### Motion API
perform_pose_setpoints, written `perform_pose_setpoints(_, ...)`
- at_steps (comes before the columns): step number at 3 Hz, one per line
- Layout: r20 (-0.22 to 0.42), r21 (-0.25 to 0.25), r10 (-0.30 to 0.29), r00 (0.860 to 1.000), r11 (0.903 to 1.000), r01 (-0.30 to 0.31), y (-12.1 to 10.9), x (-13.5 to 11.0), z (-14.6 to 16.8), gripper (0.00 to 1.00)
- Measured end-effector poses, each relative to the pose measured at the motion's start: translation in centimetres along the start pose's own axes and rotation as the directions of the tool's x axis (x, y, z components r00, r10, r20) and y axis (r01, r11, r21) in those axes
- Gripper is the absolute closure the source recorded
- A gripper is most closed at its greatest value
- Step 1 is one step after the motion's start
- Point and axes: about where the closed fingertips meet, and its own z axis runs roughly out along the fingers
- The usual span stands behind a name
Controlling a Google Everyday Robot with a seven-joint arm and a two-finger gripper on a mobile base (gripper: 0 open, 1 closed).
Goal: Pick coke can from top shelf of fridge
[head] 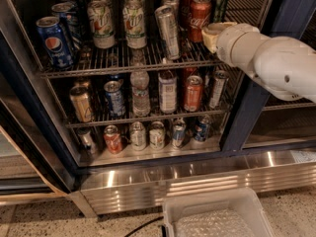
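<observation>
The coke can (199,18), red with white script, stands upright toward the right of the top shelf (123,63), a silvery wire rack in the fridge (249,107). Another red can stands behind it. My gripper (211,33) is at the end of the white arm that reaches in from the right. It sits at the can's lower right side, close to it or touching it. A slim silver can (168,26) leans just left of the coke can.
A blue Pepsi can (54,41) and two green-and-white cans (101,23) stand further left on the top shelf. Lower shelves hold several cans and bottles. A clear plastic bin (217,216) sits on the floor in front of the steel base (163,181).
</observation>
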Motion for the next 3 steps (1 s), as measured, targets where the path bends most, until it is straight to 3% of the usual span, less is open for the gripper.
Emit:
perform_pose_setpoints(1, 0.0, 0.0, 0.0, 1.0, 1.0, 0.0, 0.0, -0.01, 0.0, 0.41)
perform_pose_setpoints(3, 0.0, 0.0, 0.0, 1.0, 1.0, 0.0, 0.01, -0.01, 0.0, 0.57)
